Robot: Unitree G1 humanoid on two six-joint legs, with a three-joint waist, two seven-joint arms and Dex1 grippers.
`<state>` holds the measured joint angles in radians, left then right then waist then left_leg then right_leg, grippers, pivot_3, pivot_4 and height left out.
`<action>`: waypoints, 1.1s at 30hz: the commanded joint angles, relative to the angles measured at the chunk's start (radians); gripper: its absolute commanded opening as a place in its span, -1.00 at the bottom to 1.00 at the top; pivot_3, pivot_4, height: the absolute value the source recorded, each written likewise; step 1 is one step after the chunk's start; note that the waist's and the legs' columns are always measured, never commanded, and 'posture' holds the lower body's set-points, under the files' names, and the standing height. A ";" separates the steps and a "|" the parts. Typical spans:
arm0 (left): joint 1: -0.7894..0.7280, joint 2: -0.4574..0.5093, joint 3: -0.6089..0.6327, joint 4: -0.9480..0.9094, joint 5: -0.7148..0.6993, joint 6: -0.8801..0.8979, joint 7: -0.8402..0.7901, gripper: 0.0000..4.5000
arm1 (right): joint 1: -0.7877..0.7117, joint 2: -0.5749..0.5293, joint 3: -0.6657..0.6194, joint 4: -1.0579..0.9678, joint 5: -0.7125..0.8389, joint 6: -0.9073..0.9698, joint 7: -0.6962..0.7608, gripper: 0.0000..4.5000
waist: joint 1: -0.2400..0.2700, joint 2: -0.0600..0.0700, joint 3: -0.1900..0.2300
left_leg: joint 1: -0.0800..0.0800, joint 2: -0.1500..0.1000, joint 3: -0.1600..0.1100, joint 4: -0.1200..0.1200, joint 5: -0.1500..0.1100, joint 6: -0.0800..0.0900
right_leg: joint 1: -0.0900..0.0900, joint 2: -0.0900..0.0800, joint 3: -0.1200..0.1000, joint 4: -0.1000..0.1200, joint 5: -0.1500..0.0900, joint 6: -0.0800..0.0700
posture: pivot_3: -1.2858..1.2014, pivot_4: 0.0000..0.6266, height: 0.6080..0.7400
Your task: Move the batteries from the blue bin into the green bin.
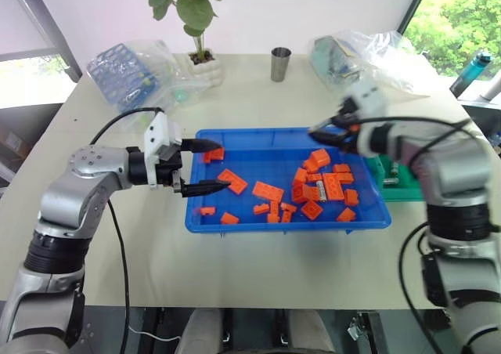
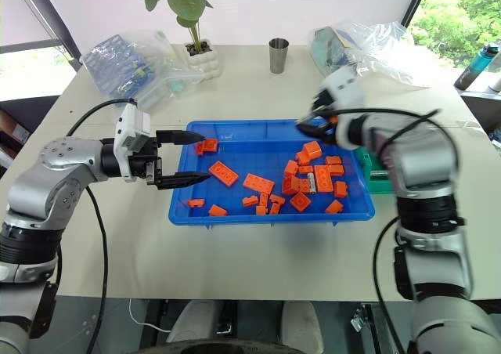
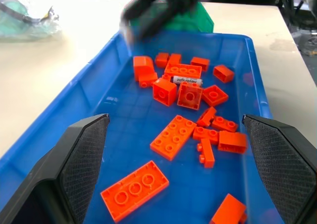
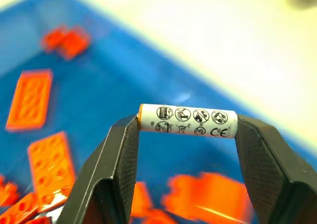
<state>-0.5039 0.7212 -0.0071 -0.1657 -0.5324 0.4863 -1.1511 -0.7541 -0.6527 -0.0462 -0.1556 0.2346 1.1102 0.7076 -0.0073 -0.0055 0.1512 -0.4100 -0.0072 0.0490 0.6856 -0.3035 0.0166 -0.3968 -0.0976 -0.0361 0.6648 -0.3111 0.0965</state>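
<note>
The blue bin (image 1: 282,227) lies mid-table, strewn with orange bricks (image 1: 268,191). One battery (image 3: 187,80) rests among the bricks at its right end. My right gripper (image 4: 187,127) is shut on another battery (image 4: 187,121), a white-labelled cylinder held crosswise by its ends between the fingertips. That gripper (image 1: 329,131) hovers above the bin's far right part. The green bin (image 1: 403,183) stands just right of the blue bin, partly hidden by my right arm. My left gripper (image 1: 211,166) is open with nothing in it, pointing across the blue bin's left end.
At the back of the table stand a potted plant (image 1: 202,64), a metal cup (image 1: 281,63), a blue lattice rack in plastic wrap (image 1: 125,72) and a crumpled plastic bag (image 1: 368,56). A water bottle (image 1: 472,70) is at the far right.
</note>
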 commanded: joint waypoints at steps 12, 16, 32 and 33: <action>-0.059 -0.035 -0.005 -0.020 -0.033 0.021 -0.007 1.00 | 0.276 -0.326 -0.168 0.044 -0.035 -0.129 -0.017 0.23 | -0.007 0.001 0.000 | 0.002 0.004 0.003 0.000 0.000 -0.001 | 0.000 0.003 0.002 -0.001 0.000 0.000 | 0.03 -0.52 0.63; -0.072 -0.040 -0.008 -0.023 -0.037 0.029 -0.005 1.00 | 0.271 -0.326 -0.141 0.054 -0.037 -0.163 -0.018 0.98 | -0.002 0.001 0.000 | 0.001 0.003 0.004 0.000 0.001 -0.001 | 0.000 0.002 0.002 -0.001 0.000 0.000 | 0.03 -0.52 0.63; -0.088 -0.039 -0.018 -0.016 -0.027 0.025 -0.013 1.00 | 0.133 -0.420 0.132 0.020 0.022 -0.403 0.394 0.98 | 0.000 0.000 0.001 | 0.001 0.002 0.002 0.000 0.000 0.000 | 0.001 0.001 0.002 -0.002 0.000 0.000 | 0.03 -0.52 0.63; -0.094 -0.041 -0.020 -0.011 -0.024 0.022 -0.015 1.00 | 0.108 -0.430 0.180 0.068 -0.008 -0.467 0.448 0.98 | -0.001 0.000 0.001 | 0.001 0.001 0.002 0.001 0.000 0.000 | 0.001 0.001 0.002 -0.002 0.000 0.000 | 0.03 -0.52 0.63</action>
<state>-0.5674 0.6819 -0.0258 -0.1595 -0.5557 0.5194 -1.1587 -0.6064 -1.0521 0.1045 -0.1338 0.2676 0.7266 1.0787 -0.0087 -0.0051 0.1521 -0.4090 -0.0062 0.0514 0.6872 -0.3039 0.0175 -0.3956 -0.0970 -0.0343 0.6631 -0.3111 0.0966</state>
